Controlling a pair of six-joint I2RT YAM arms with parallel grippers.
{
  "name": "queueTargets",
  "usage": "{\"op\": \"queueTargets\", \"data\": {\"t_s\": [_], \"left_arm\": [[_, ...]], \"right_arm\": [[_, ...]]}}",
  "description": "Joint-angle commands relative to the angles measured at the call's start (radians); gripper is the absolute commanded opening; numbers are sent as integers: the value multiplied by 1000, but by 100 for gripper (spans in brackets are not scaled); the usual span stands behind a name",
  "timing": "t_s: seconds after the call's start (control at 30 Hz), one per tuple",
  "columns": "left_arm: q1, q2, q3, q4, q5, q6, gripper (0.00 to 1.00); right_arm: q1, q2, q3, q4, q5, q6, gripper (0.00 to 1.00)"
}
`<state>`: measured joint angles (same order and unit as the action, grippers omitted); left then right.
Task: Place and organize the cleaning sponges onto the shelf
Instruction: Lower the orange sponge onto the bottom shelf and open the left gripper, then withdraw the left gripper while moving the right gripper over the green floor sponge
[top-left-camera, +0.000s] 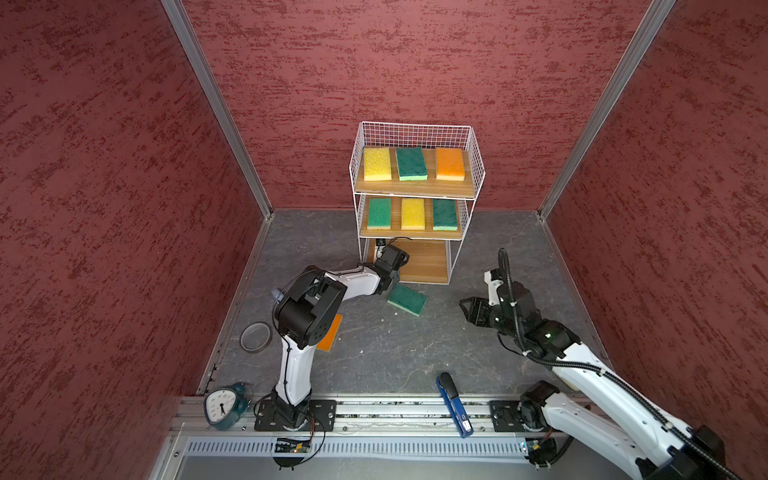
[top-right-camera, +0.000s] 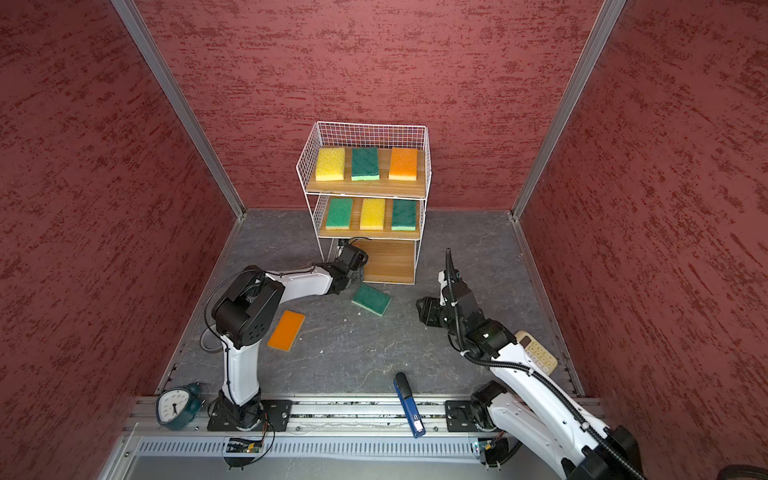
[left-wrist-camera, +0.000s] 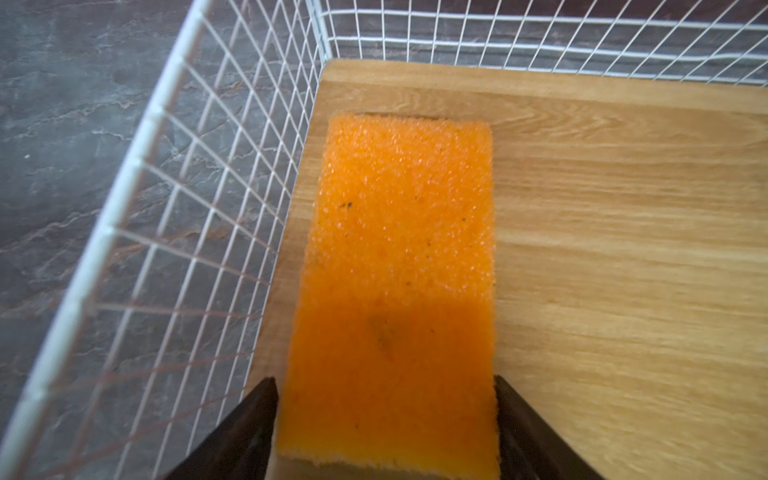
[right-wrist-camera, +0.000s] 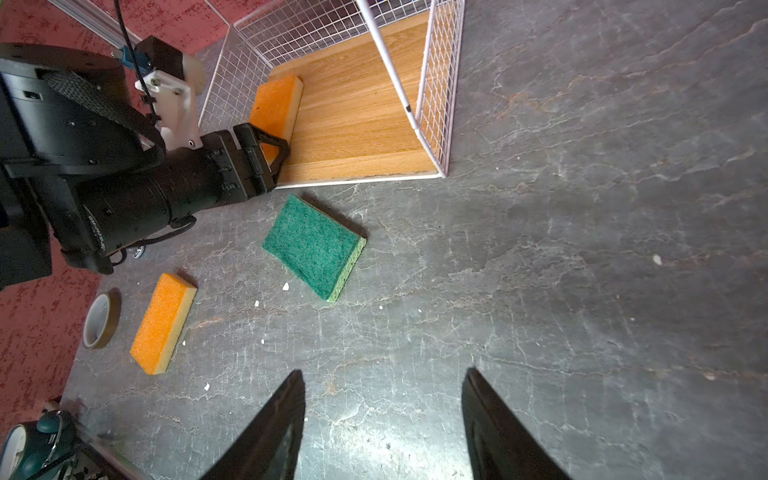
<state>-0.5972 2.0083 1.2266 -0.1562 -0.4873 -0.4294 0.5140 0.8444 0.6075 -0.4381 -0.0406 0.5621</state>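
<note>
Slate tabletop (top-left-camera: 415, 353), shelf (top-left-camera: 432, 262), alarm clock (top-left-camera: 221, 408) with numbered dial.

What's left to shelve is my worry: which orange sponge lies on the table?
The orange sponge beside the tape roll; the other two lie on the shelf's top and bottom boards.

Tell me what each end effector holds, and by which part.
Right end effector: nothing, jaws apart. Left end effector: jaws flank one short end of the orange sponge on the bottom shelf board; grip cannot be told.
</note>
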Motion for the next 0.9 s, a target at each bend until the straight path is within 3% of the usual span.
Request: {"op": "queueTargets", "data": {"t_s": [0.0,0.4,0.67,0.87], "left_arm": [[-1,-43,-11,-39,-62,-6,77],[-31,-136,-47,-67,-8,-38,80],[-96,-369,-176,-171,15,-56,81],[-115,-587,-313,-275,62,-118,80]], "right_arm": [[-5,-25,9,13,-4,18,61],[-3,-57,7,-17,21,11,61],[30,46,-24,103,14,-66,60],[103,229,-4,263,-3,-106,59]]}}
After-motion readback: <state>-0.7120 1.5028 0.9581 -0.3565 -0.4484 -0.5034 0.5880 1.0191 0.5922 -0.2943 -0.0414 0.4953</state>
